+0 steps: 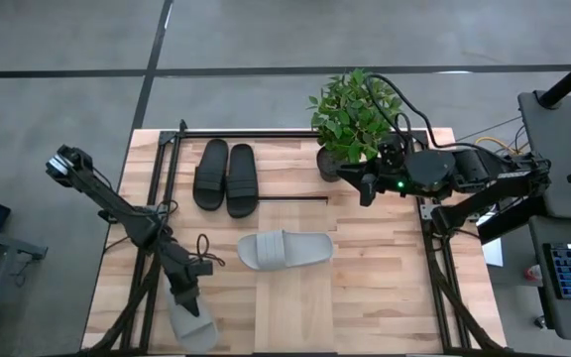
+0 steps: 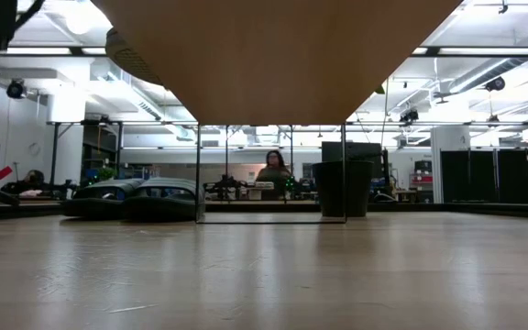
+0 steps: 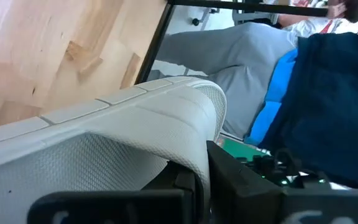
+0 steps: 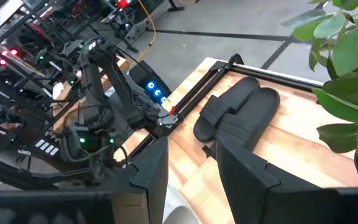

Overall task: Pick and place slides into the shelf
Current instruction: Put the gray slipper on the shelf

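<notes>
My left gripper (image 1: 186, 300) is shut on a pale grey slide (image 1: 192, 325) at the table's near left corner. That slide fills the left wrist view (image 3: 104, 149). A second grey slide (image 1: 285, 250) lies sole down across the far end of the shelf (image 1: 295, 307), a pale panel that the low view shows from beneath (image 2: 273, 55). The black pair (image 1: 226, 178) stands side by side on the table at the far left, also in the right wrist view (image 4: 235, 115). My right gripper (image 1: 365, 190) hovers open beside the plant, with nothing between its fingers (image 4: 191, 168). My left gripper pinches a thin curved wall of the grey slide, seemingly its strap, at the edge (image 3: 199, 155) between its two dark fingers (image 3: 241, 180). The fingers slant down toward the table's near edge. Whether the slide hangs clear of the table I cannot tell.
A potted plant (image 1: 350, 124) stands at the far right, next to my right gripper. Black frame bars (image 1: 167, 169) run along the table's left and right sides. A thin black bar (image 1: 295, 198) marks the shelf's far end. A person (image 2: 273, 174) sits beyond the table.
</notes>
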Motion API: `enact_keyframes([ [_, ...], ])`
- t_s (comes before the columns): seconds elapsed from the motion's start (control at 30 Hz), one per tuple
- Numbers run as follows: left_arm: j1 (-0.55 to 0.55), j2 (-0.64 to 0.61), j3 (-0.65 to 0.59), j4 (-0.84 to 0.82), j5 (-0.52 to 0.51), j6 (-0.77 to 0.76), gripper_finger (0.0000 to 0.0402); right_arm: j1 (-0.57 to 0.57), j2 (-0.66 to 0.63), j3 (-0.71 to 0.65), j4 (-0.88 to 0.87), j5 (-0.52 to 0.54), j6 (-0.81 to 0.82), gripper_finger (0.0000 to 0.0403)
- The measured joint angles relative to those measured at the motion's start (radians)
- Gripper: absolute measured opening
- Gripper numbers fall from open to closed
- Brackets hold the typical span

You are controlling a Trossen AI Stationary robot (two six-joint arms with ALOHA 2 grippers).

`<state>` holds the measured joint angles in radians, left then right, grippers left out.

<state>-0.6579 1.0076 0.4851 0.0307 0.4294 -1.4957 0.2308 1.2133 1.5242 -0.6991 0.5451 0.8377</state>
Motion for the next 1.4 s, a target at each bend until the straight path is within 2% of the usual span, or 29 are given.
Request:
enact_keyframes([
  [0.33,0.039,-0.014,0.251,-0.437,-0.019,0.2,0.0,-0.016,0.0,-0.001,0.001,-0.007,0.026,0.0128],
  [0.7,0.095,0.025,0.521,-0.694,-0.084,0.409,0.0,-0.05,0.0,-0.004,-0.002,-0.058,0.065,0.0128],
  [0.83,0.12,0.077,0.628,-0.801,-0.09,0.496,0.0,-0.068,0.0,-0.017,-0.002,-0.07,0.103,0.0128],
  [1.1,0.164,0.239,0.912,-1.107,-0.085,0.733,0.0,-0.121,0.022,-0.067,0.0,-0.253,0.172,0.0128],
  [1.27,0.19,0.339,1.096,-1.316,-0.088,0.876,0.0,-0.122,0.066,-0.062,0.01,-0.273,0.184,0.0128],
  [1.4,0.207,0.406,1.211,-1.396,-0.092,0.979,0.0,-0.127,0.115,-0.059,0.065,-0.325,0.182,0.0128],
])
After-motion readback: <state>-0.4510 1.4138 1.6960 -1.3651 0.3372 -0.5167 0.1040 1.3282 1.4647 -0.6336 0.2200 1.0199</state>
